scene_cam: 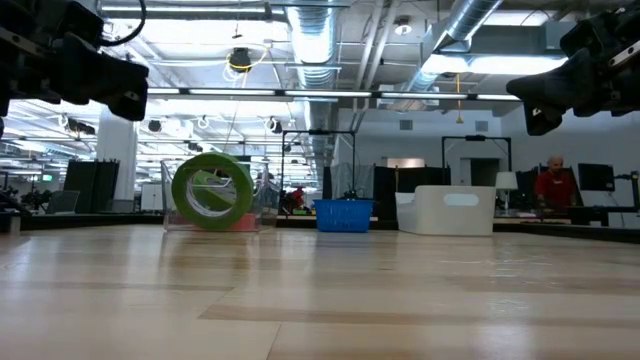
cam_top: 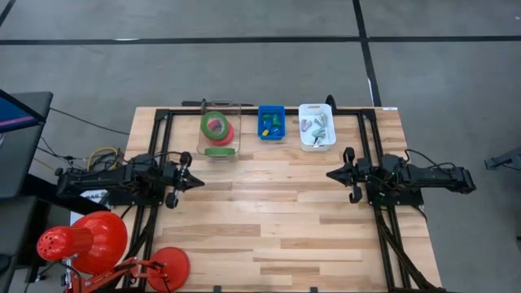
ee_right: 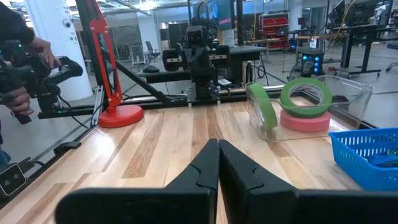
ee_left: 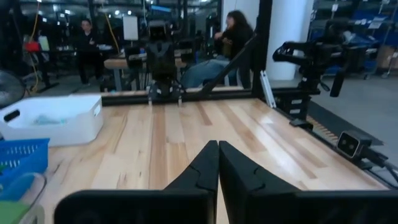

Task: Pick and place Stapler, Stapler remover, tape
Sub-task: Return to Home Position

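Note:
At the table's far edge stands a clear container (cam_top: 231, 140) with the tape. A green roll (ee_right: 305, 94) leans tilted on a red-pink roll (ee_right: 305, 121). Another green roll (scene_cam: 212, 192) stands on edge at the container's near wall. Beside it, a blue basket (cam_top: 271, 123) holds small blue and green items. A white bin (cam_top: 317, 126) holds silver items. I cannot tell which of these are staplers and which removers. My left gripper (cam_top: 199, 181) is shut at the table's left, pointing level. My right gripper (cam_top: 330, 173) is shut at the right, facing it.
A red desk lamp (cam_top: 85, 242) and its round base (cam_top: 168, 267) stand at the near left corner. Black frame rails (cam_top: 383, 236) run along both sides. Bare wood (cam_top: 269, 216) lies between the grippers. A person's hands (ee_right: 22, 68) hold a dark device beyond the table.

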